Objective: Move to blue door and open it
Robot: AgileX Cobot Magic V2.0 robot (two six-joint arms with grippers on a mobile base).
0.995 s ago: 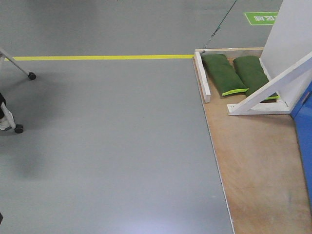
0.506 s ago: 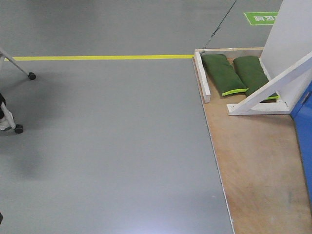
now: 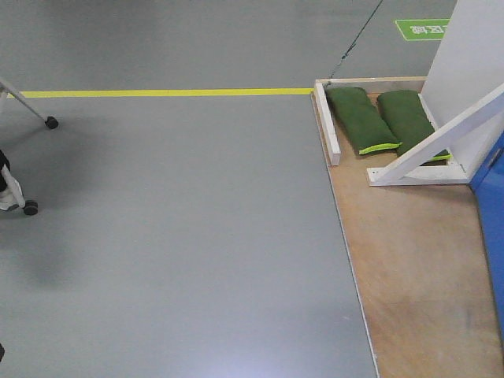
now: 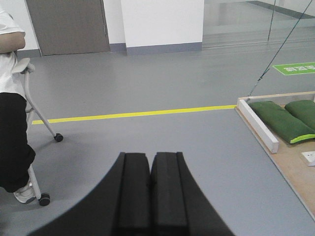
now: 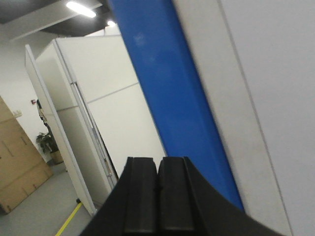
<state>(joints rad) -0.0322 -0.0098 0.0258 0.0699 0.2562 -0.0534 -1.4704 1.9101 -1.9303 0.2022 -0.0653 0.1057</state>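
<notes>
The blue door (image 3: pixel 492 197) shows only as a bright blue strip at the right edge of the front view, standing on the plywood base (image 3: pixel 409 268). The right wrist view sees the blue door (image 5: pixel 167 83) as a tall slanted blue band beside a white frame (image 5: pixel 266 98). No handle or lock is in view. My right gripper (image 5: pixel 157 162) is shut with nothing in it and points up along the door. My left gripper (image 4: pixel 150 157) is shut and empty, aimed over the grey floor. Neither gripper appears in the front view.
A white panel with a diagonal brace (image 3: pixel 441 142) stands on the base behind two green sandbags (image 3: pixel 362 118). A yellow floor line (image 3: pixel 165 93) runs to the left. A person (image 4: pixel 12 108) with a wheeled frame (image 3: pixel 31 206) stands at the left. White partition walls (image 5: pixel 93 123) rise beyond the right gripper.
The front view has barely shifted; the blue strip at the right edge looks slightly narrower than a second ago. Nothing else has moved.
</notes>
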